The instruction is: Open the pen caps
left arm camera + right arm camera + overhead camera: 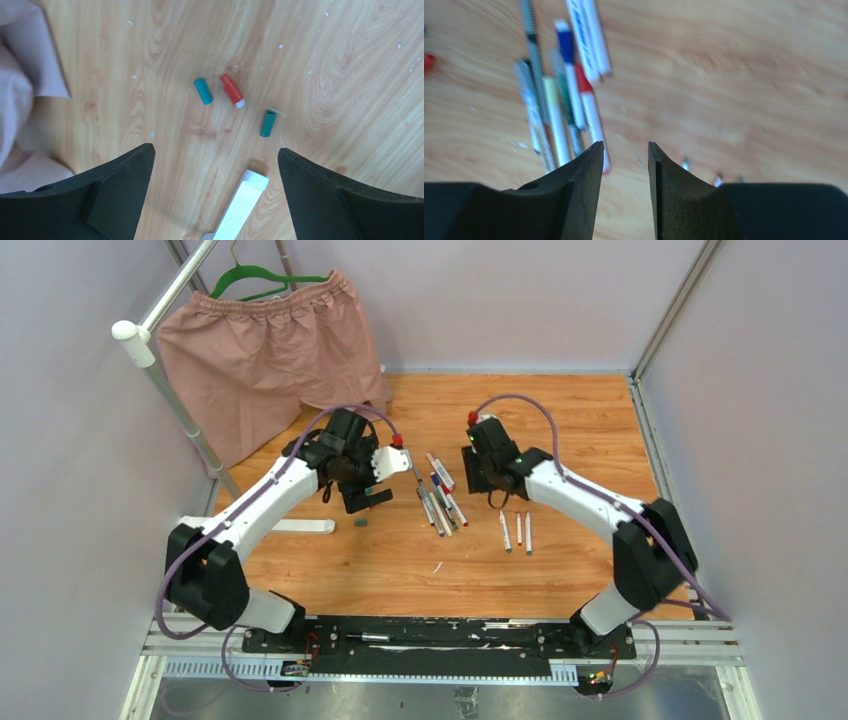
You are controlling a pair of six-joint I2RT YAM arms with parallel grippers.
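Gap empty — left gripper (215, 148) wide, right gripper (625, 144) narrow.

Nothing legible anywhere: no brand, number or sign. Blue print along one white pen barrel (583, 35) near the bench's middle, too blurred to read.

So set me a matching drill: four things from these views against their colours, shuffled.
Things:
1. shorts
2. hanger
3. white-tipped cap
4. long bar

Colours:
A. red
B. white
C. pink
D. green

Pairs: 1-C, 2-D, 3-A, 4-B.
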